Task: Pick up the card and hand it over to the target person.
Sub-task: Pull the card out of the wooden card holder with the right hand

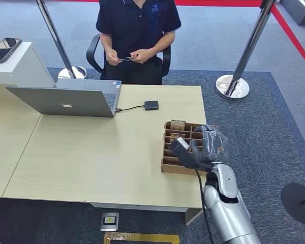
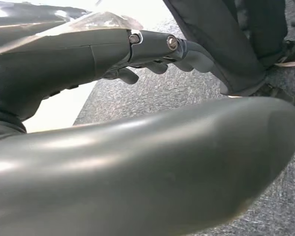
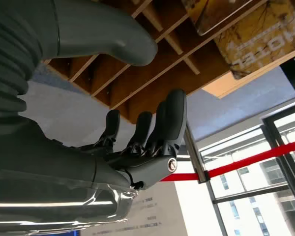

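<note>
wooden card box (image 1: 181, 147) under empty right hand (image 1: 205, 150); cards (image 3: 250, 34) close up

Head view overlooks table (image 1: 104, 152); right wrist close over tray (image 3: 146, 83).

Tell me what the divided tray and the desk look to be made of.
Tray: looks like thin unpainted wood or plywood, matte brown; the right wrist view shows slat dividers with pale cut edges. Desk: seems a light wood-look laminate, smooth and low-sheen with even colour; solid wood can't be ruled out. The cards in the tray look like glossy printed plastic or card stock.
</note>
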